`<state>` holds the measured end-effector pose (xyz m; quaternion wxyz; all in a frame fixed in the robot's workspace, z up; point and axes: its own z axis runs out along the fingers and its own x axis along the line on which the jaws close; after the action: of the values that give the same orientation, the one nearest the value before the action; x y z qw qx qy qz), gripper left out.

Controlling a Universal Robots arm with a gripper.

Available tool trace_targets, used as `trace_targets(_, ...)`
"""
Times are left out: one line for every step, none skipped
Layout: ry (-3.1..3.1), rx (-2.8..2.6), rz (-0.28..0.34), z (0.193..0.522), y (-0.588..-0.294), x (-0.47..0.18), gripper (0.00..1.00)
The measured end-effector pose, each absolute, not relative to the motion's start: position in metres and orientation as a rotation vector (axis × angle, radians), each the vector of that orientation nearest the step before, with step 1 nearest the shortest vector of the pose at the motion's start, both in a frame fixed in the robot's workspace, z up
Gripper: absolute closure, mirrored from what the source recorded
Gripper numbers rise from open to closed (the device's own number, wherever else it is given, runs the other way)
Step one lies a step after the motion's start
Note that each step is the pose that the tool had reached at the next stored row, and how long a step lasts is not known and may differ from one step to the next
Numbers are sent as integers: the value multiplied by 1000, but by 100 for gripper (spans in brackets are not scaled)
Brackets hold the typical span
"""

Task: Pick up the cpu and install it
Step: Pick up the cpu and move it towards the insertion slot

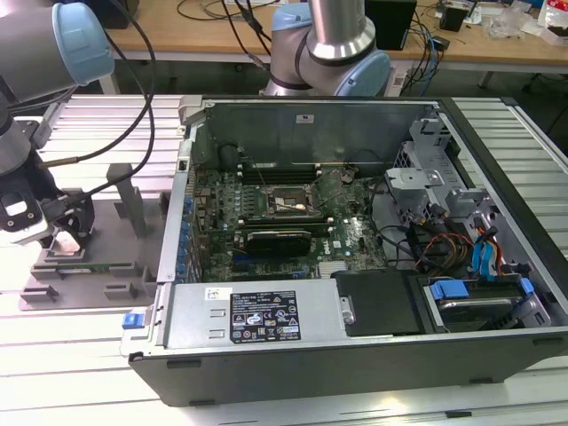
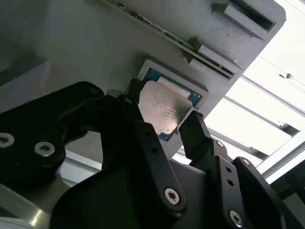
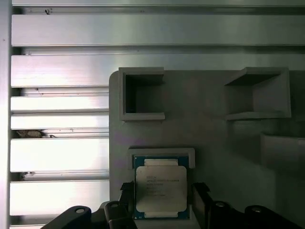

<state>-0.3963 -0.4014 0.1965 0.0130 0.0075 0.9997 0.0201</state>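
In a shallow square recess of the grey tray (image 3: 205,143), the cpu (image 3: 160,190) lies flat with its pale metal top facing up and a thin green border showing around it. The recess has a raised lip on its closed sides, and the chip sits level inside it, not lifted.

The gripper (image 3: 163,190) hangs directly over this recess. Its two black fingers (image 3: 200,200) are spread apart, one beside each of two opposite edges of the chip, so the chip lies between them. In the first wrist view a narrow strip of the recess wall shows between one finger and the chip; on the other side, contact cannot be judged. In the second wrist view the cpu (image 2: 162,110) appears in the gap of the gripper (image 2: 163,104), with the fingertips (image 2: 195,133) level with its edges and the tray (image 2: 95,43) behind it.

Elsewhere on the tray, two open box-shaped pockets stand beyond the recess, and a long thin slot runs along another part.

In the exterior view the gripper (image 1: 69,232) rests low over the tray (image 1: 80,286), carried by the arm (image 1: 53,44). The tray lies on a slatted metal table (image 1: 71,364). Just beside the tray, toward the exterior view's right, an open computer case (image 1: 266,359) lies on its side, with the dark square socket (image 1: 288,202) on its board, well apart from the tray.
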Motion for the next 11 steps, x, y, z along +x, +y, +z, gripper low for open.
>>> trace_targets(3115, 23, 63, 196, -401, -396, 39)
trace_targets(3115, 23, 63, 196, -401, -396, 39)
trace_targets(3115, 23, 63, 196, -401, -396, 32)
trace_targets(3115, 13, 63, 196, -401, -396, 32)
trace_targets(3115, -9, 63, 196, -401, -396, 32)
trace_targets(3115, -15, 63, 195, -401, -396, 32)
trace_targets(3115, -15, 63, 195, -401, -396, 32)
trace_targets(3115, -15, 64, 194, -400, -396, 32)
trace_targets(3115, -16, 64, 192, -400, -396, 32)
trace_targets(3115, -16, 63, 190, -400, -396, 32)
trace_targets(3116, -16, 63, 190, -400, -396, 32)
